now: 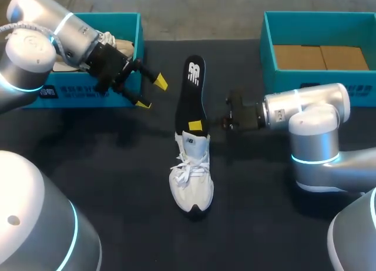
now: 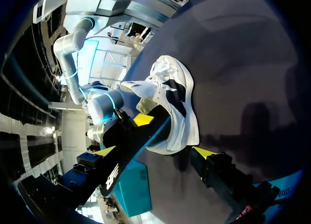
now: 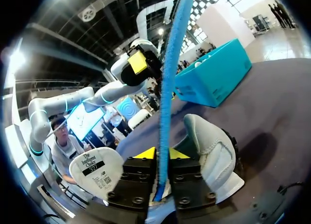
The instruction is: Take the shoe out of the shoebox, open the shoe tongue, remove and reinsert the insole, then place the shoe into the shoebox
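Status: white shoe (image 1: pixel 191 177) sits on its sole around the middle of the table (image 1: pixel 117 165), outside both boxes, toe toward the near edge and heel toward the far edge. Black insole (image 1: pixel 192 89) has its near end at the shoe's opening, and the rest runs out past the heel toward the far edge. We can't tell how deep it sits inside.

Right gripper (image 3: pixel 163 153) comes in from the right side, fingers closed tight on the insole's blue edge just beyond the heel, one yellow tip on each face.

Left gripper (image 1: pixel 151 93) hangs over the table just to the right of the left shoebox (image 1: pixel 88 97), fingers spread wide with nothing between them, well apart from the shoe.

Left shoebox is at the far left corner with a second shoe (image 1: pixel 120 46) in it. Right shoebox (image 1: pixel 267 47) is at the far right corner, showing its cardboard floor.
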`<act>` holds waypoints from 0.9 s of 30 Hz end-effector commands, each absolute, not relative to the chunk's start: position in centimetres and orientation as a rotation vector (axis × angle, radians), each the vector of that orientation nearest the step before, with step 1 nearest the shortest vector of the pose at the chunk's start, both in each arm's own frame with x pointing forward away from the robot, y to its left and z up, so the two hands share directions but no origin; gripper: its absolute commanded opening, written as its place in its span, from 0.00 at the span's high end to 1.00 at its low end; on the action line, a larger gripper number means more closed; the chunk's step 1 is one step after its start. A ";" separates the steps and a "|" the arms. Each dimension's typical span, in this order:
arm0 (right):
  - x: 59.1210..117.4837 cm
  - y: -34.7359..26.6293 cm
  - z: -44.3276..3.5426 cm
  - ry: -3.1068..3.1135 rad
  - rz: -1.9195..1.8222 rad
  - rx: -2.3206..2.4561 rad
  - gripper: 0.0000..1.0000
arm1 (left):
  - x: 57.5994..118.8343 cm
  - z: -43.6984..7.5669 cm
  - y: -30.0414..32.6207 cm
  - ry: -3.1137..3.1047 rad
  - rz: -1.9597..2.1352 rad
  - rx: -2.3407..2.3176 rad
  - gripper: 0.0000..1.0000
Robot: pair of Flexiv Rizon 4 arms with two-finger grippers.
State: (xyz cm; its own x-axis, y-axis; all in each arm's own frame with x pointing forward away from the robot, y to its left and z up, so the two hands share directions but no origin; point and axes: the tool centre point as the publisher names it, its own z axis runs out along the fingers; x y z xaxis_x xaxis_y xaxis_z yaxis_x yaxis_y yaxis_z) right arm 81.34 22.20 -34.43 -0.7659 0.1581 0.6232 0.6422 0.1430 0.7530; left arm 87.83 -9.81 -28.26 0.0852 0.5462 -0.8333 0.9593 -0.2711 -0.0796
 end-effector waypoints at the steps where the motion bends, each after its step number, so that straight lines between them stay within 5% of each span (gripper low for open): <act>1: 81.3 22.2 -34.0 -2.046 -1.659 -0.774 0.64 | 87.7 -28.2 -9.8 1.480 -1.079 1.871 0.00; 18: 82.5 21.8 -32.0 -2.097 -1.653 -0.738 0.73 | 87.7 -28.2 -9.8 1.480 -1.079 1.871 0.00; 21: 83.0 21.9 -31.6 -2.109 -1.641 -0.718 0.78 | 87.7 -28.2 -9.8 1.480 -1.079 1.871 0.00; 25: 83.3 22.1 -31.5 -2.123 -1.603 -0.697 1.00 | 87.7 -28.2 -9.8 1.480 -1.079 1.871 0.00; 27: 83.3 22.1 -31.8 -2.116 -1.595 -0.694 1.00 | 87.7 -28.2 -9.8 1.480 -1.079 1.871 0.00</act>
State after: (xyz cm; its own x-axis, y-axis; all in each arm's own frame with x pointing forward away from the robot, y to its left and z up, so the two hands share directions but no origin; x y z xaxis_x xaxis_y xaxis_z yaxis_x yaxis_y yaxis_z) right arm 82.68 21.84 -31.63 -0.7993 0.1542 0.5808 0.6009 0.2023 0.7733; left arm 87.83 -9.81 -28.26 0.0852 0.5462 -0.8333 0.9593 -0.2711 -0.0796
